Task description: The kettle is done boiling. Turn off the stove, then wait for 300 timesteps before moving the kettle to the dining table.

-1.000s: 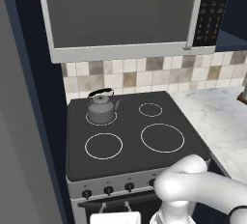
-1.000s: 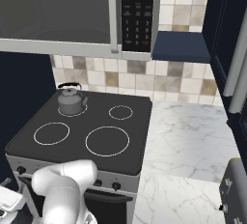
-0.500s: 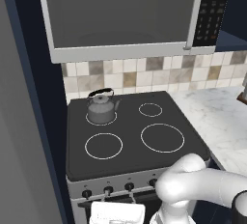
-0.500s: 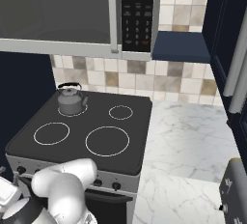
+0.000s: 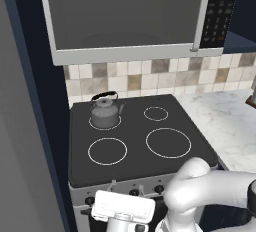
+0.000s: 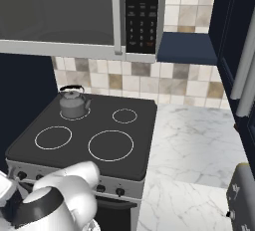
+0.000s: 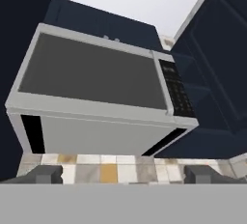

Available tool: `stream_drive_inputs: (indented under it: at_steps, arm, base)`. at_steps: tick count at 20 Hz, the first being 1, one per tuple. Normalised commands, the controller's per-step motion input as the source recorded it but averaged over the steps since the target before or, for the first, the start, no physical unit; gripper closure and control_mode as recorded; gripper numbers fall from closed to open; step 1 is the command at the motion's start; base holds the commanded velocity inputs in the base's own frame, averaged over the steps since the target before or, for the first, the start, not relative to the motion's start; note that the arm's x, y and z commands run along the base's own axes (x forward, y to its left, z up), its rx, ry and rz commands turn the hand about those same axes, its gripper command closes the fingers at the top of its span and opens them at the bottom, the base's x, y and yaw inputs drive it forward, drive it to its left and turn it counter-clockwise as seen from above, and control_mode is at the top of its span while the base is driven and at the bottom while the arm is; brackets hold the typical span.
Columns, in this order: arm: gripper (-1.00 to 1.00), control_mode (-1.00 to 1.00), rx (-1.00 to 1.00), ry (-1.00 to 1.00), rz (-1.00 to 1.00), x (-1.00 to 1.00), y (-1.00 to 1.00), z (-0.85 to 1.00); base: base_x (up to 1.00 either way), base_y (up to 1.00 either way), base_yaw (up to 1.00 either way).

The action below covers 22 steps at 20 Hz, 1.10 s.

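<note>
- Grey metal is being shown by the kettle (image 5: 105,112), which is sitting upright on the stove (image 5: 135,163), on the far ring on the pincer's left side, beyond and above the pincer (image 7: 123,174).
- The pincer's fingertips (image 7: 44,174) are being held far apart in the hand view, jaws wide, with nothing being gripped between them.
- The microwave (image 7: 96,97) is being looked up at from below, straight ahead of the pincer, with the tiled backsplash (image 7: 111,170) being seen just over the fingertips.
- The stove's black knobs (image 5: 134,192) are close by, the hand being kept low at the front panel in the left base view.
- The marble counter (image 6: 191,145) is being seen off to the pincer's right.
</note>
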Motion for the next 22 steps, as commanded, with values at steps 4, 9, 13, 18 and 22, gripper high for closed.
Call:
stream_drive_inputs:
  at_steps: [4,9,13,18,22]
  arm:
    - [-1.0,-1.0,0.12,0.0,0.0,0.03,-0.19,0.7]
    - [-1.0,-1.0,0.13,0.0,0.0,0.14,-0.15,0.65]
    - [-1.0,-1.0,0.1,0.02,0.01,0.18,-0.08,0.64]
    - [-1.0,-1.0,0.06,0.03,0.03,0.17,-0.03,0.63]
    - [-1.0,-1.0,0.07,0.06,0.04,0.19,-0.01,0.59]
  base:
    - [0.0,0.0,0.0]
    - [0.0,0.0,0.0]
    - [0.0,0.0,0.0]
    - [0.0,0.0,0.0]
    - [0.0,0.0,0.0]
